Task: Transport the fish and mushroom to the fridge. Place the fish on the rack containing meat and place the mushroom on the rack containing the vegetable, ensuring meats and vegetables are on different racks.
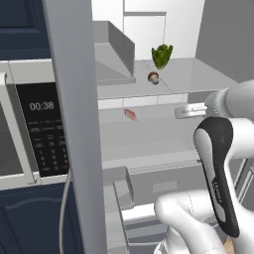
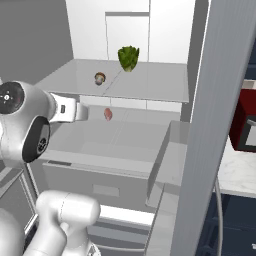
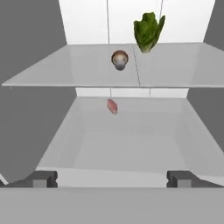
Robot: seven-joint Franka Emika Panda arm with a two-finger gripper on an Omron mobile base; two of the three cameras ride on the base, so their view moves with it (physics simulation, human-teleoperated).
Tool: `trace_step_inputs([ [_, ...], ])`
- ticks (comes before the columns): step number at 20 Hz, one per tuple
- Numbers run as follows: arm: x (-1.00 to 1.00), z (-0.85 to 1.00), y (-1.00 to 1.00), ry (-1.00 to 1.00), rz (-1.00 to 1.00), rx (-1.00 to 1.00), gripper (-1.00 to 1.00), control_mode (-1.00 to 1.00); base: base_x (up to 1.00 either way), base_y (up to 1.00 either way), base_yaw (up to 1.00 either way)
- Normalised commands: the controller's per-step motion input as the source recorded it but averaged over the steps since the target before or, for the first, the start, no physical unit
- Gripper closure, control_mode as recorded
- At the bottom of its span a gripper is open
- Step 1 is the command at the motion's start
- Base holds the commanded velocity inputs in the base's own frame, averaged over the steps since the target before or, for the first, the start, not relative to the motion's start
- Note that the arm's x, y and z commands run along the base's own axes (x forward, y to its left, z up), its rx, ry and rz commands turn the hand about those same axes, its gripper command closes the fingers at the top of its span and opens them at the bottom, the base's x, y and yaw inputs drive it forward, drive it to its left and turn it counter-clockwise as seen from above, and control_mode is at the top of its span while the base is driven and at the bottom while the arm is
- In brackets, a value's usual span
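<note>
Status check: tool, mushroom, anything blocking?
Tool open, empty. Mushroom on upper rack beside lettuce. Meat on lower rack. Nothing blocking.

Green lettuce (image 3: 148, 31), brown-capped mushroom (image 3: 119, 58), pink meat (image 3: 112, 106), grey racks (image 3: 65, 65).

Mushroom (image 2: 99, 78) sits on the upper rack (image 2: 150, 85) near the leafy vegetable (image 2: 128, 58); meat (image 2: 107, 114) lies on the rack below.
</note>
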Motion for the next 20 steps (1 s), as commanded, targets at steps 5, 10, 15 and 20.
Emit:
trace_step_inputs([
  [5,-0.44,0.18,-0.03,-0.1,-0.04,0.0,-1.0,-1.0,0.0,0.0,0.0],
  [10,-0.54,0.3,0.01,-0.04,-0.06,0.0,-1.0,-1.0,0.0,0.0,0.0],
  [15,0.0,0.0,0.0,0.0,0.0,0.0,-1.0,1.0,-1.0,0.03,-0.08],
  [20,0.0,0.0,0.0,0.0,0.0,0.0,-1.0,1.0,-1.0,-0.1,-0.02],
])
